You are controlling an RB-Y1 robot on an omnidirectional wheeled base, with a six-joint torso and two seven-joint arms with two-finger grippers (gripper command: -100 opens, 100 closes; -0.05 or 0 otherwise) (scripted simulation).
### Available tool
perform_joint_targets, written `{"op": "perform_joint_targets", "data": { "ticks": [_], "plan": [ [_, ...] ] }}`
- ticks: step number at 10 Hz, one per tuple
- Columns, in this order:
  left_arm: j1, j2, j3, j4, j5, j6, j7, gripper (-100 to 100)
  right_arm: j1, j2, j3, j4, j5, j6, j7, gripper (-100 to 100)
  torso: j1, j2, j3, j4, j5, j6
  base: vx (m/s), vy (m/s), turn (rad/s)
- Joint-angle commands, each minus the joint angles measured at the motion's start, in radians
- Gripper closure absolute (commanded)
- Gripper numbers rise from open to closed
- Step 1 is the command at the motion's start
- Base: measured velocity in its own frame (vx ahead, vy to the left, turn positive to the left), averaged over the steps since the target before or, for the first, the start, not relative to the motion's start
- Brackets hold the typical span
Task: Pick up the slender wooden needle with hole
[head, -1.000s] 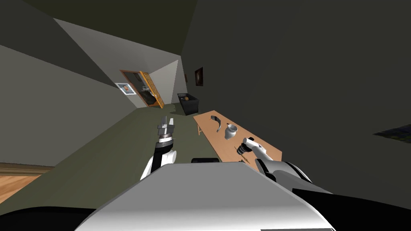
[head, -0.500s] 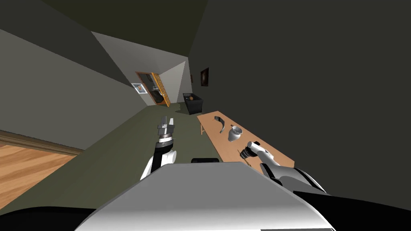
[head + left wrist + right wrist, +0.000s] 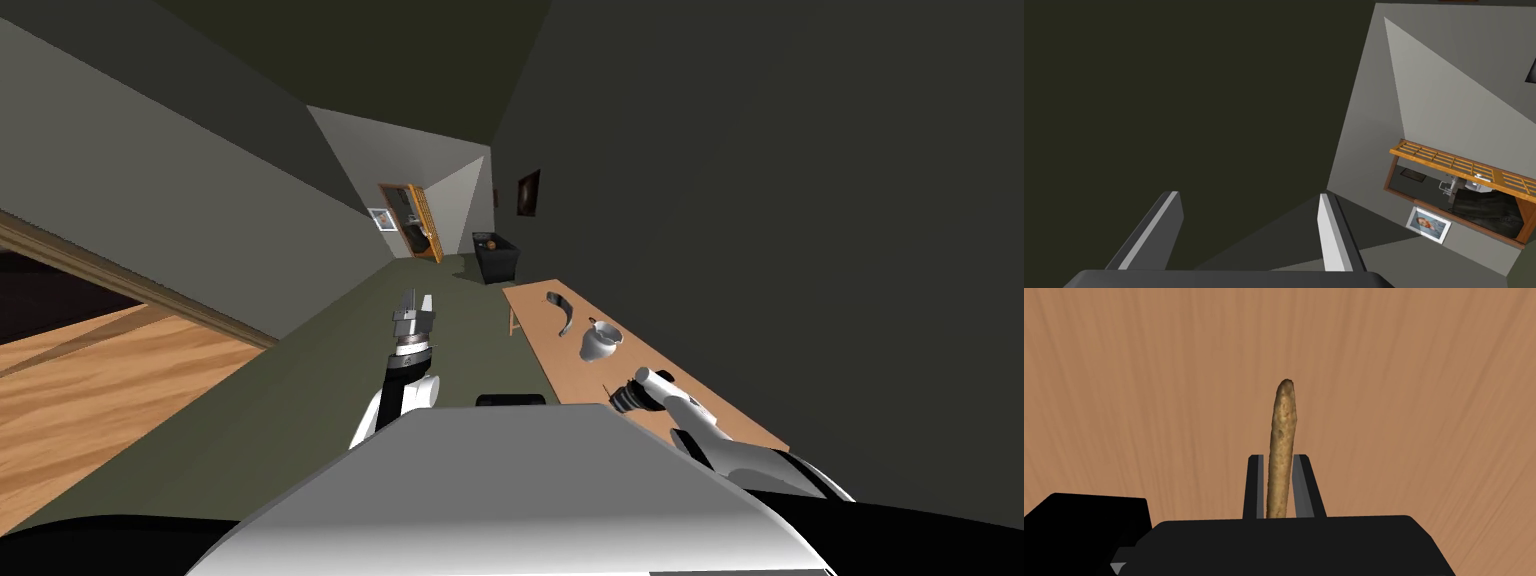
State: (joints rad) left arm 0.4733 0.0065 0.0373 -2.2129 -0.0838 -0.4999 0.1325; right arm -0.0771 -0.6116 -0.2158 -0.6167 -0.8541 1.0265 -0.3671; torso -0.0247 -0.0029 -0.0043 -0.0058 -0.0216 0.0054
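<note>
As the brown needle is clamped by the right gripper over the wooden table, a slow, straight lift is advised; the left gripper is spread, idle.

**Left of centre in the head view:** the left arm is white with black joint bands. A ribbed grey collar sits below the left gripper, a pale grey block. **Lower right:** the right arm is white and rounded, with a dark ribbed wrist behind the right gripper. **Wrist views:** the fingers are thin grey blades with lighter faces, rising from a black, box-shaped gripper body.
</note>
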Motion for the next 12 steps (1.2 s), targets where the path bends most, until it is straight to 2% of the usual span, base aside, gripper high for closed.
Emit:
{"op": "perform_joint_targets", "data": {
  "ticks": [1,2,3,4,5,6,9,11,12],
  "plan": [
    [0.0,0.0,0.0,0.0,0.0,0.0,0.0,0,0.05,-0.006,-0.005,-0.02,-0.04,-0.007,-0.001,100,0.0,0.0,0.0,0.0,0.0,0.0,-0.005,0.013,0.246],
    [0.0,0.0,0.0,0.0,0.0,0.0,0.0,0,0.089,-0.029,-0.019,-0.029,-0.074,-0.018,0.009,100,0.0,0.0,0.0,-0.001,0.0,0.002,-0.007,0.026,0.377],
    [0.0,0.0,0.0,0.0,0.0,0.0,0.0,0,0.098,-0.029,-0.019,-0.029,-0.105,-0.018,0.009,100,0.0,0.0,0.0,0.0,0.0,0.0,-0.003,0.013,0.157],
    [0.0,0.0,0.0,0.0,0.0,0.0,0.0,0,0.124,-0.029,-0.019,-0.029,-0.105,-0.018,0.009,100,0.0,0.0,0.0,0.0,0.0,0.002,0.004,0.004,-0.04],
    [0.0,0.0,0.0,0.0,0.0,0.0,0.0,0,0.124,-0.029,-0.019,-0.029,-0.105,-0.018,0.009,100,-0.001,0.0,0.0,-0.001,0.0,0.003,0.0,0.002,-0.041],
    [0.0,0.0,0.0,0.0,0.0,0.0,0.0,0,0.167,-0.052,-0.032,-0.038,-0.153,-0.029,0.019,100,-0.001,0.001,0.0,-0.001,0.0,0.002,-0.01,0.02,0.344],
    [0.0,0.0,0.0,0.0,0.0,0.0,0.0,0,0.245,-0.075,-0.046,-0.047,-0.234,-0.04,0.029,100,0.0,0.0,0.001,0.001,0.001,-0.001,-0.003,0.019,0.282],
    [0.0,0.0,0.0,0.0,0.0,0.0,0.0,0,0.259,-0.075,-0.046,-0.047,-0.234,-0.04,0.029,100,0.0,0.001,0.0,0.0,0.001,0.002,0.0,0.004,-0.043],
    [0.0,0.0,0.0,0.0,0.0,0.0,0.0,0,0.293,-0.098,-0.059,-0.056,-0.287,-0.051,0.039,100,-0.001,0.001,0.001,0.0,0.0,0.002,-0.009,0.022,0.292]
  ]
}}
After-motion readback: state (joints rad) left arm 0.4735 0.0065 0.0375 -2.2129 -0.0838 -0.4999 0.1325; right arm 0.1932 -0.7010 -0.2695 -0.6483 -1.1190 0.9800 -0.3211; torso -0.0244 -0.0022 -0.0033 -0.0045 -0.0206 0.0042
